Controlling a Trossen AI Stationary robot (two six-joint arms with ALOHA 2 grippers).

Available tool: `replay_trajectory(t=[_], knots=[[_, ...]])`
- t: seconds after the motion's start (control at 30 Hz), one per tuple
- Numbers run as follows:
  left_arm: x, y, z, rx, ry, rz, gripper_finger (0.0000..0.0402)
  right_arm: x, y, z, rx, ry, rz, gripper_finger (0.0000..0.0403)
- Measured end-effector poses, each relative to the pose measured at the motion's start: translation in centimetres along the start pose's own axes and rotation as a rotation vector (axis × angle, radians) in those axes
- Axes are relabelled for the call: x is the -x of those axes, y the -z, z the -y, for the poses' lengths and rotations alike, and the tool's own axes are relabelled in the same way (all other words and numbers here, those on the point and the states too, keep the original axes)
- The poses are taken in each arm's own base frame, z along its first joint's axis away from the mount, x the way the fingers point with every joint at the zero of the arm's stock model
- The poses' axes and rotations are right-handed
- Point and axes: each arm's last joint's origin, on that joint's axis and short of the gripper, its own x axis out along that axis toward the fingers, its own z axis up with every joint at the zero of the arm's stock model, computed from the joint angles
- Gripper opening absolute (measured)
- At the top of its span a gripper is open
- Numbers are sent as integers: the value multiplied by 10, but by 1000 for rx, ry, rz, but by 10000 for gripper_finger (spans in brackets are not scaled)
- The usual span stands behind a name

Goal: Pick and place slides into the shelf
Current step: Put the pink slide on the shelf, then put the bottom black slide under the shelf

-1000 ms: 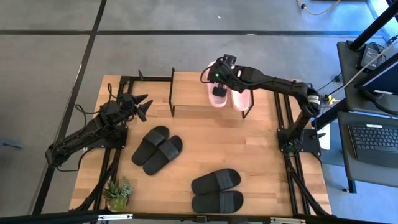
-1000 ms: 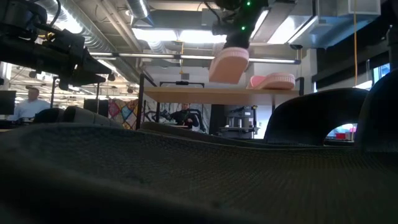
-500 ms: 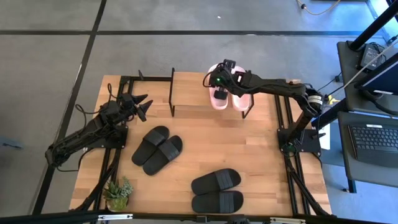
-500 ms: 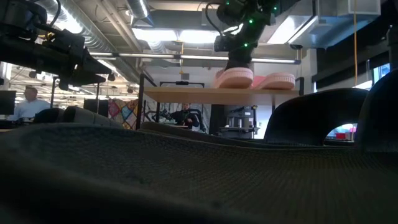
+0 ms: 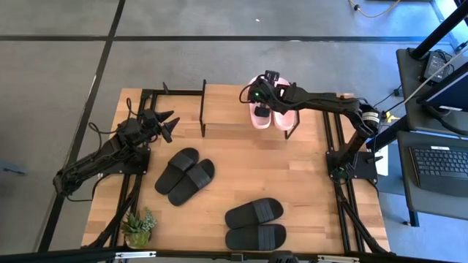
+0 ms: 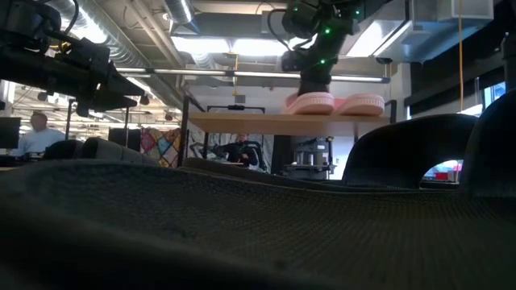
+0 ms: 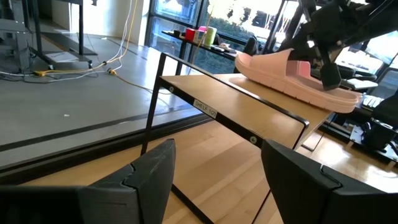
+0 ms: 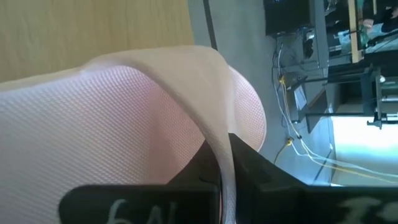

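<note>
On the shelf's wooden top board (image 5: pixel 227 106), at its right end, both pale pink slides lie flat on their soles: one (image 5: pixel 257 111) under my right gripper (image 5: pixel 263 93), the other (image 5: pixel 284 117) just to its right. The low view shows the held slide (image 6: pixel 310 103), its partner (image 6: pixel 361 104) and the board (image 6: pixel 242 118). My right gripper is shut on the first slide. Two black pairs (image 5: pixel 185 171) (image 5: pixel 254 223) lie on the table. My left gripper (image 5: pixel 165 126) hovers open left of the shelf, touching nothing. My right gripper pinches the pink slide's wide strap (image 8: pixel 219 149) at its edge between its two fingers (image 8: pixel 252 169), one under the strap and one over it. It comes from above, pointing down. The slide rests flat, sole on the shelf's top board (image 7: pixel 249 93).
A small potted plant (image 5: pixel 138 226) stands at the table's near left corner. Bare shelf board stretches left of the pink slides. Black metal arm bases run along both table sides. In the low view, people sit in the room behind the table.
My right gripper has come down onto the shelf with the pink slide and shifted slightly right. The slide, held tilted above the board before, now lies flat on it next to the other pink slide. My left arm has kept still.
</note>
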Motion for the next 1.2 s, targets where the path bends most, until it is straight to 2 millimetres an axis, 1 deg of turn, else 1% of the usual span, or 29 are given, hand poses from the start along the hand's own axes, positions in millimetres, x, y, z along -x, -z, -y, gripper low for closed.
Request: replay_trajectory(t=[0.27,0.5,0.9,1.07,1.2], knots=[[0,0,0,0,0,0,230,-1,2,0,8,-8,-17,14],[0,0,0,0,0,0,230,-1,4,0,13,-13,-27,82],[0,0,0,0,-1,0,230,1,5,-1,20,-43,-23,187],[0,0,0,0,0,-1,230,5,5,3,2,-37,-10,218],[0,0,0,0,-1,-1,230,12,8,7,-26,-52,-4,231]])
